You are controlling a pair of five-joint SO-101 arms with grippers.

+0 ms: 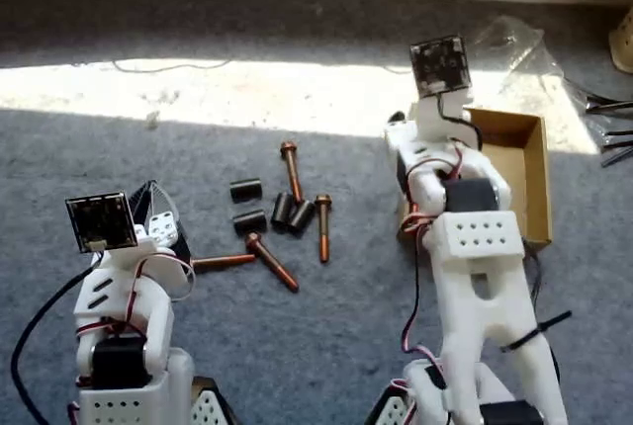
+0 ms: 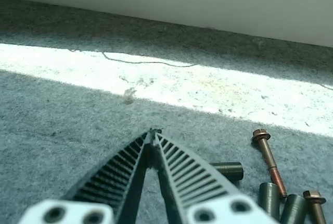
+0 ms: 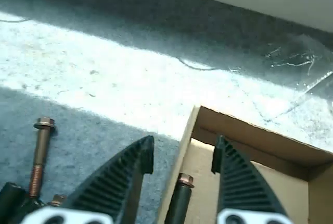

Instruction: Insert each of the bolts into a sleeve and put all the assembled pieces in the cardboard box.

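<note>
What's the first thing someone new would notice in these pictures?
Copper bolts and black sleeves lie scattered on the grey carpet, beside a bright band of sunlight. The right gripper hangs open over the edge of the cardboard box, with a sleeved bolt beneath it at the box wall.

Left gripper (image 2: 153, 136): fingers were pressed together at the tips, over grey carpet (image 2: 57, 130).
Nearest sleeve (image 2: 228, 171): lay on its side, just beside the gripper.
Long bolt (image 2: 269, 157): lay near two more sleeves (image 2: 269, 198).
Cord (image 2: 140, 61): thin, on sunlit strip (image 2: 218, 88).
</note>
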